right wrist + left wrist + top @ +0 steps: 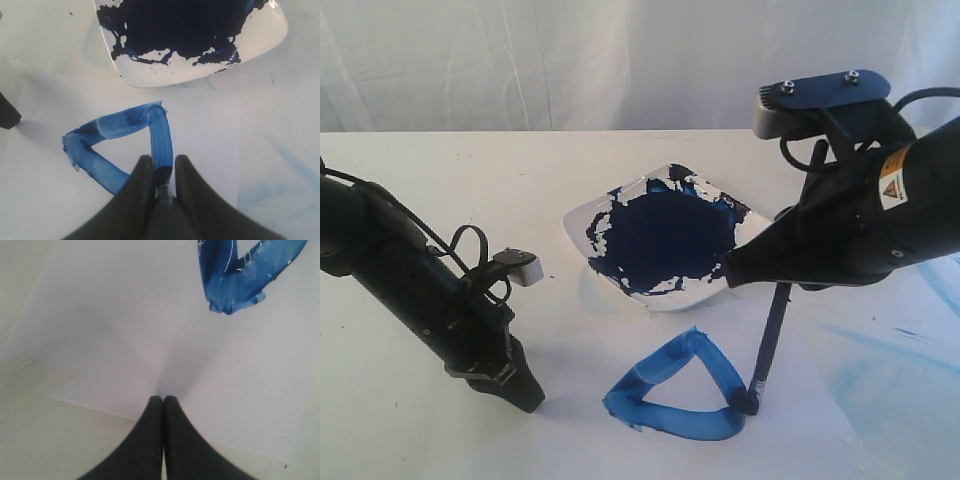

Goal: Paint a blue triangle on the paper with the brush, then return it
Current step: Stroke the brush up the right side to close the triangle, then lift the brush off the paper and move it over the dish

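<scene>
A: Where is the brush [770, 345]?
B: The right gripper [161, 165] is pinching it, its tip touching a corner of the triangle [655, 370] on the paper [210, 130].
A: And the left gripper [525, 392]?
B: Pressed together, sitting near the triangle.

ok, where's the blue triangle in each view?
Exterior: blue triangle low centre, in front of the dish.
Left wrist: one corner only, ahead of the shut left gripper.
Right wrist: most of it, between dish and right gripper holding the brush.
Shared landmark: left gripper's black tip, in all three.
</scene>
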Robot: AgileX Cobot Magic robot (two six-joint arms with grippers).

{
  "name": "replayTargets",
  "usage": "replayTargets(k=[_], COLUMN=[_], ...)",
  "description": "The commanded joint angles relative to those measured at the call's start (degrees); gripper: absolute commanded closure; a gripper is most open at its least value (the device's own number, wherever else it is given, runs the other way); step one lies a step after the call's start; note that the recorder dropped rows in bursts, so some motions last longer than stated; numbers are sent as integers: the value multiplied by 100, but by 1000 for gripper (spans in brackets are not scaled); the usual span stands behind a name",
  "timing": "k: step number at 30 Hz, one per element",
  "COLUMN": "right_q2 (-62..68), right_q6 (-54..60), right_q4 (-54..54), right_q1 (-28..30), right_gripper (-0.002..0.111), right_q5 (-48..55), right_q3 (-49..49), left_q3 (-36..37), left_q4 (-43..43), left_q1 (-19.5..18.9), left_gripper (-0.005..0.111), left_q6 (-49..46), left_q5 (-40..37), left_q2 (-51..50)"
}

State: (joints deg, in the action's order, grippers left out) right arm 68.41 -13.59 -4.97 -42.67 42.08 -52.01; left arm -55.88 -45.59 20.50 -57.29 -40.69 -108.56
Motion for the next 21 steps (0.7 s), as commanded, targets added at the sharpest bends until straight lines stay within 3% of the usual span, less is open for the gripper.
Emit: replayTargets(k=[1, 21], right_q2=[-97, -640], right_q6=[-19, -19], right_q4=[48, 5], right_q1=[-17, -17], right_gripper=[108, 108], right_q5=[174, 48], right_q3=[12, -266], left_q3=[-16, -16], left_q4=[-52, -52], left_q1=[31, 31], left_gripper=[107, 107], left_q6=[27, 27], left_q5=[-90, -90], left_q2=[-12, -12])
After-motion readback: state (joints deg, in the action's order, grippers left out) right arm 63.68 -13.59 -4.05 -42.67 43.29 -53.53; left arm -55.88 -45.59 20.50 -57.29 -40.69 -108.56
